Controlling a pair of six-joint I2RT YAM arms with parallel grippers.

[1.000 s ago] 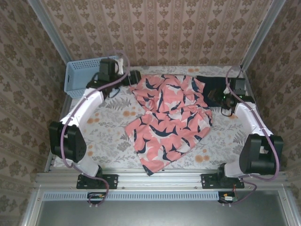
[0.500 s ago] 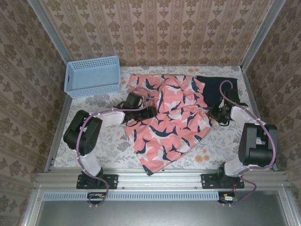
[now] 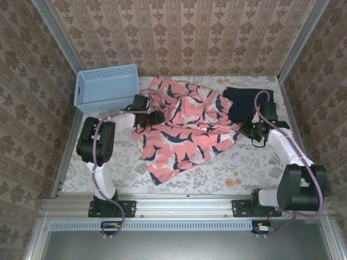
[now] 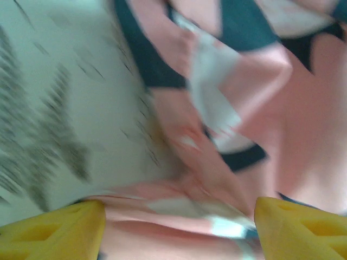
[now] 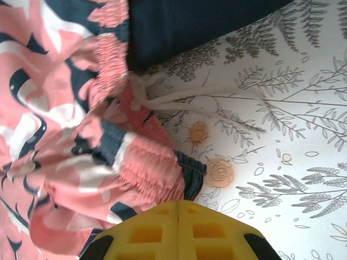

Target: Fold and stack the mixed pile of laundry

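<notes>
Top external view showed nothing folded: right gripper clenched on the coral-pink shark-print garment beside the crumpled dark navy garment, left gripper gaping.

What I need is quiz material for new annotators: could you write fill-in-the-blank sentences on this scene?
The perforated basket is light ___.
The plain garment beside the printed garment is dark ___.
The left end effector, over the printed garment, has its jaws ___.
Missing: blue; navy; open.
</notes>
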